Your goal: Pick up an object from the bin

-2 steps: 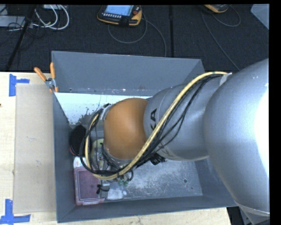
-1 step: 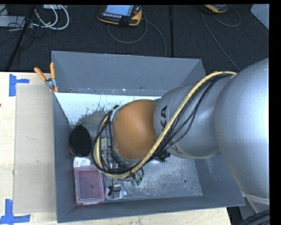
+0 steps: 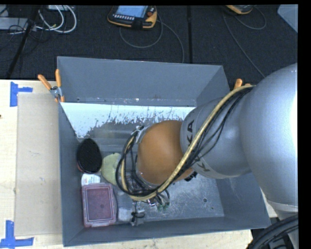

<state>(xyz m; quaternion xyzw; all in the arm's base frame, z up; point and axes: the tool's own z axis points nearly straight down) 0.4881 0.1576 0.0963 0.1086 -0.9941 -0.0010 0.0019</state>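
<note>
Tool, open-or-closed state indeterminable, sits low in the bin beside a maroon, possibly card-type, box.

On the dark floor at the top lies 1 handheld controller with a bluish screen and an orange edge. White cables lie coiled to its left, apart.

I see a robotics lab: KUKA arm over a grey metal bin, teach pendant and loose cables on dark carpet.
</note>
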